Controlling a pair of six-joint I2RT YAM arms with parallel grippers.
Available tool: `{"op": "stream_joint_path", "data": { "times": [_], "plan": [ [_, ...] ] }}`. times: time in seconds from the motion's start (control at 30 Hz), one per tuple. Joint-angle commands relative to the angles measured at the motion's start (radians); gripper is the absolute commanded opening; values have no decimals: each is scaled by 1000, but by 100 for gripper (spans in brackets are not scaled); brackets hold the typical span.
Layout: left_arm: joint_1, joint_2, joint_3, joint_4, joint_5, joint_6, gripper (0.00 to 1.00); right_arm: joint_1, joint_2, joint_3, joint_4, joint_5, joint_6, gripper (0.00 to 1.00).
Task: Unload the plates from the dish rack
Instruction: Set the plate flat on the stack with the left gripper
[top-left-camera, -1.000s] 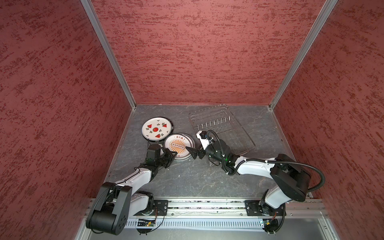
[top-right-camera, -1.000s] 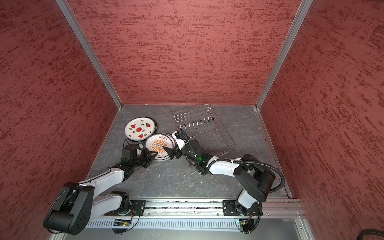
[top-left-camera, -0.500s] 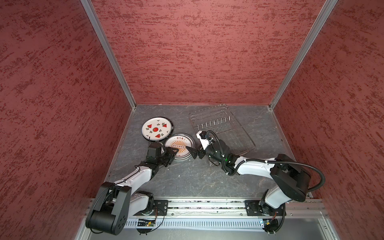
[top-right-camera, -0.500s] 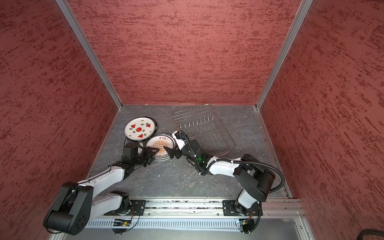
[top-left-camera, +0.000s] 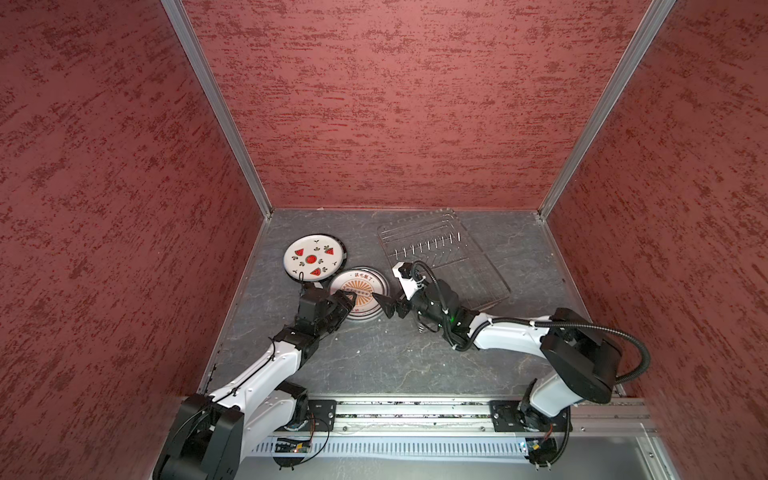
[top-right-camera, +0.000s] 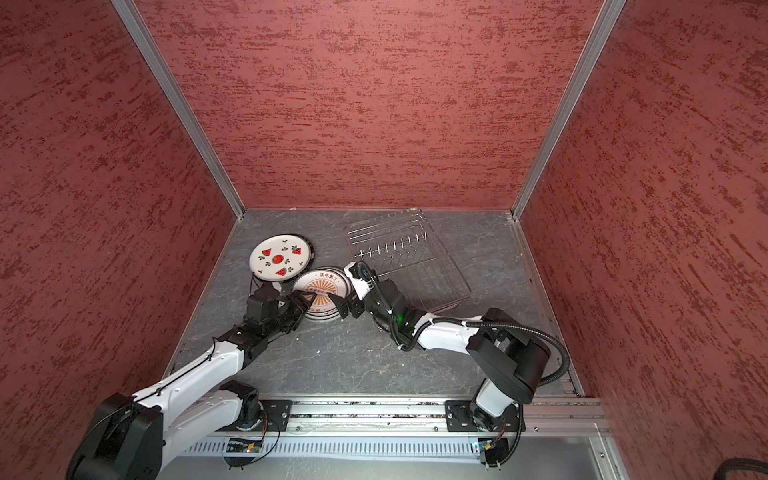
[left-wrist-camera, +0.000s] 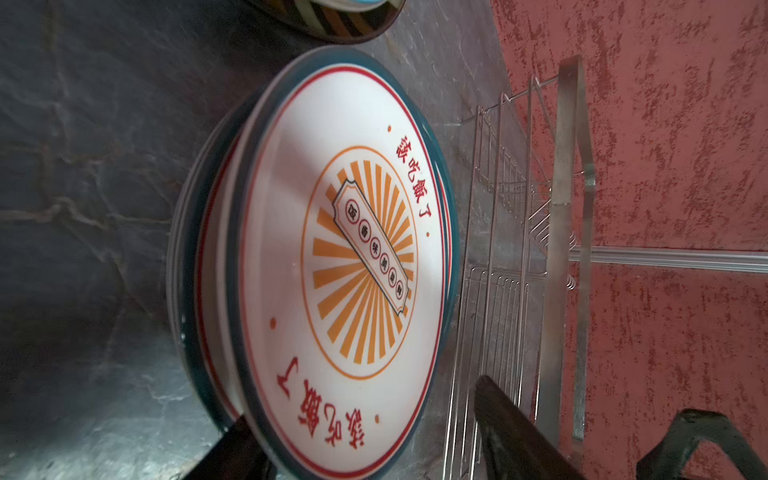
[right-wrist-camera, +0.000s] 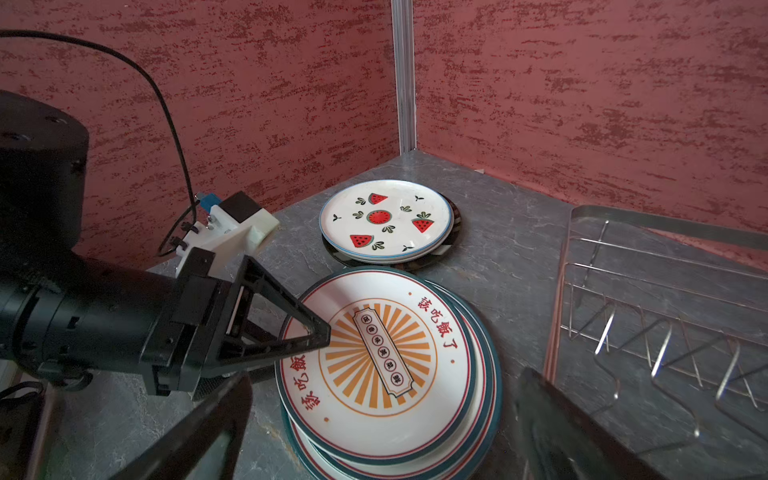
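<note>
Silver wire rack (top-left-camera: 440, 253) sits far right on the grey table (top-left-camera: 374, 361). Left of it the plates lie in two stacks: watermelon stack (top-left-camera: 313, 259) far left, sunburst stack (top-left-camera: 360, 286) just nearer. Jaws apart, the left gripper (top-left-camera: 350, 302) straddles the sunburst stack's near-left rim. The right gripper (top-left-camera: 384, 306), jaws wide apart, hovers well above its near-right side, gripping nothing.

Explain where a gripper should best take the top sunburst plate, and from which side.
Take the top sunburst plate by its raised rim, at the edge facing the robot. It lies flat and face up on its stack, so only the rim offers a pinch. The dish rack beside and the watermelon plates behind leave less room.
</note>
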Motion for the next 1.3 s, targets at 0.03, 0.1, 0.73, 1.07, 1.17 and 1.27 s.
{"op": "stream_joint_path", "data": {
  "times": [0.03, 0.1, 0.73, 1.07, 1.17, 1.27],
  "plan": [
    [-25, 38, 39, -9, -47, 15, 72, 13, 6, 42, -2, 27, -23, 99],
    [-25, 51, 37, 5, -36, 13, 72, 13, 5, 41, -3, 31, -26, 99],
    [-65, -69, -11, -32, -122, -43, 76, 16, -8, 33, 20, 69, -30, 99],
    [-93, 32, 51, -52, -126, 11, 76, 16, 1, 38, 9, 82, -35, 99],
    [-134, 22, 61, -77, -245, 36, 76, 16, 2, 33, 15, 77, -35, 99],
    [-136, 34, 67, -75, -236, 46, 76, 16, 5, 33, 15, 82, -35, 99]
  ]
}}
